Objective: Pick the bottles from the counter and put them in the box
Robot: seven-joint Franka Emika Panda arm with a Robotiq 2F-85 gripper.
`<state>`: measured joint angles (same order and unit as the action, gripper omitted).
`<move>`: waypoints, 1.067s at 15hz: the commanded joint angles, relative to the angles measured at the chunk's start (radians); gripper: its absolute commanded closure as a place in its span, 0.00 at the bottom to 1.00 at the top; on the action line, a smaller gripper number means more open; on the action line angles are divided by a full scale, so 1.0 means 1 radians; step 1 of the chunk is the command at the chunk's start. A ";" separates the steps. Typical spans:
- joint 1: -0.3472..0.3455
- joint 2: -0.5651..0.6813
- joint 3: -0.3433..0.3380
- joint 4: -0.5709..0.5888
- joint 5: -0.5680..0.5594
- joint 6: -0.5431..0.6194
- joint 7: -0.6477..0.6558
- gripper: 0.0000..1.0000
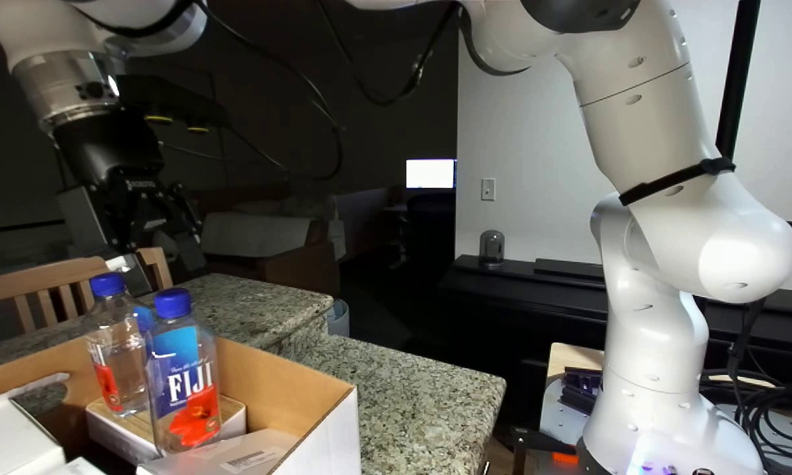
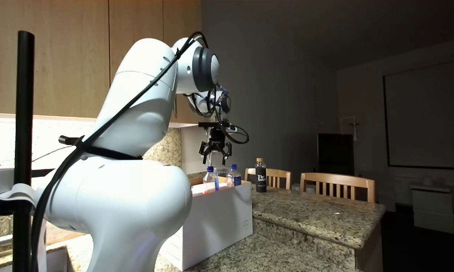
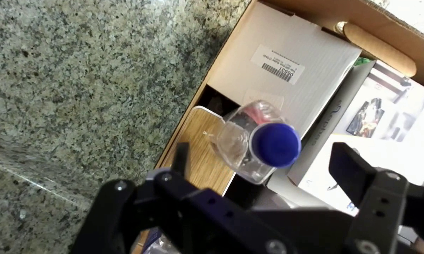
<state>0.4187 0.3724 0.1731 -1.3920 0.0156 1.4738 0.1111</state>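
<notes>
Two clear bottles with blue caps and red labels stand upright inside the box [image 1: 326, 422]: a nearer bottle [image 1: 184, 386] and a farther bottle [image 1: 114, 356]. Both caps rise above the box rim. My gripper [image 2: 214, 161] hangs over the box, just above the bottles, its jaws wide apart. In the wrist view one capped bottle [image 3: 229, 139] appears within the gap of the gripper [image 3: 262, 153], touched by neither finger. Part of another bottle [image 3: 160, 246] shows at the lower edge, mostly hidden by the gripper. The speckled counter [image 3: 74, 70] lies around the box.
Inside the box are a wood-topped block [image 3: 204, 144], a labelled white carton [image 3: 286, 46] and a picture carton [image 3: 374, 130]. A dark bottle with a wooden cap [image 2: 261, 177] stands on the raised counter ledge [image 2: 317, 211]. Wooden chairs [image 2: 338, 179] are behind it.
</notes>
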 commanded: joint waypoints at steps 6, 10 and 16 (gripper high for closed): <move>-0.061 -0.111 -0.037 -0.010 0.013 0.132 0.047 0.00; -0.099 -0.166 -0.092 -0.031 0.019 0.189 0.046 0.00; -0.184 -0.209 -0.178 -0.103 0.087 0.197 0.018 0.00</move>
<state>0.2734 0.2181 0.0182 -1.3966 0.0579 1.6350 0.1350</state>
